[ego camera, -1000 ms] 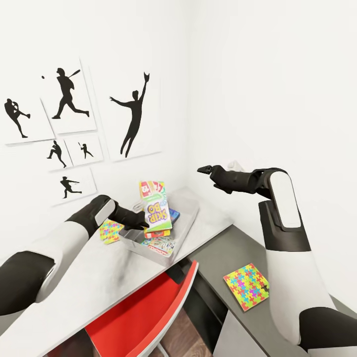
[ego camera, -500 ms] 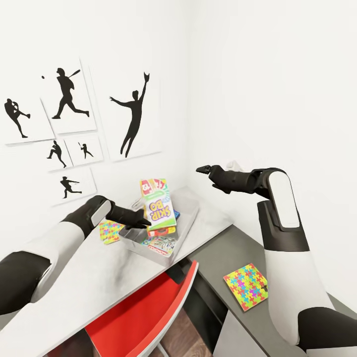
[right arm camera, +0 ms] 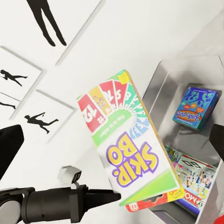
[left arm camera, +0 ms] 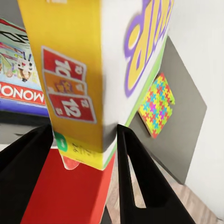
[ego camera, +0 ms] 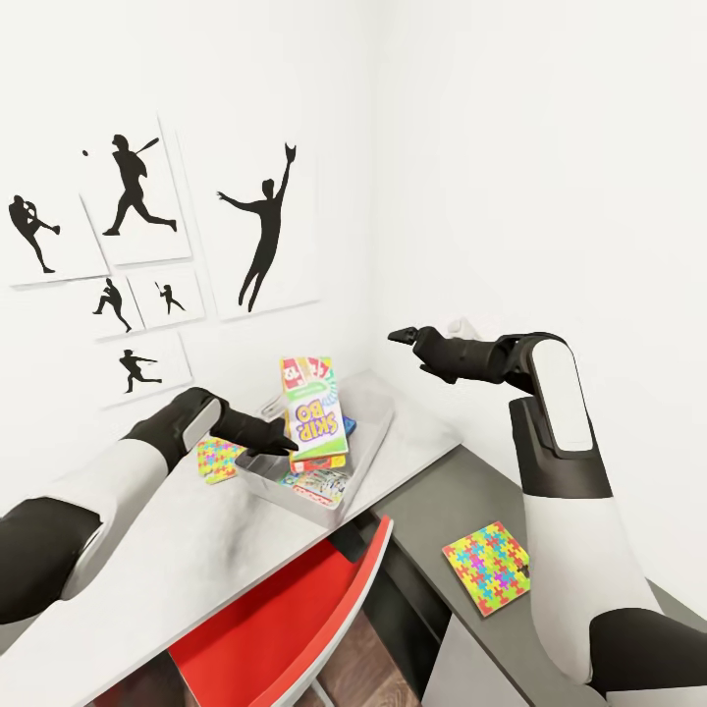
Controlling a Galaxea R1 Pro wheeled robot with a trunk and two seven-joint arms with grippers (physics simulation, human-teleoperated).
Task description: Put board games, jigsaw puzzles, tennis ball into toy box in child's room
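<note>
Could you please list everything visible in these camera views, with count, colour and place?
Skip-Bo board game: one, yellow-green-red, upright over the toy box, held by the left gripper.
Monopoly board game: one, pale with red band, flat in the toy box.
Small blue box: one, in the toy box.
Toy box: one, light grey, on the table.
Jigsaw puzzles: two, multicoloured; one beside the box, one on the dark lower section.
Table: one, pale grey.
Chair: one, red.
Silhouette posters: six, black-on-white, wall.
Left gripper: shut on Skip-Bo.
Right gripper: raised; fingers apart.
</note>
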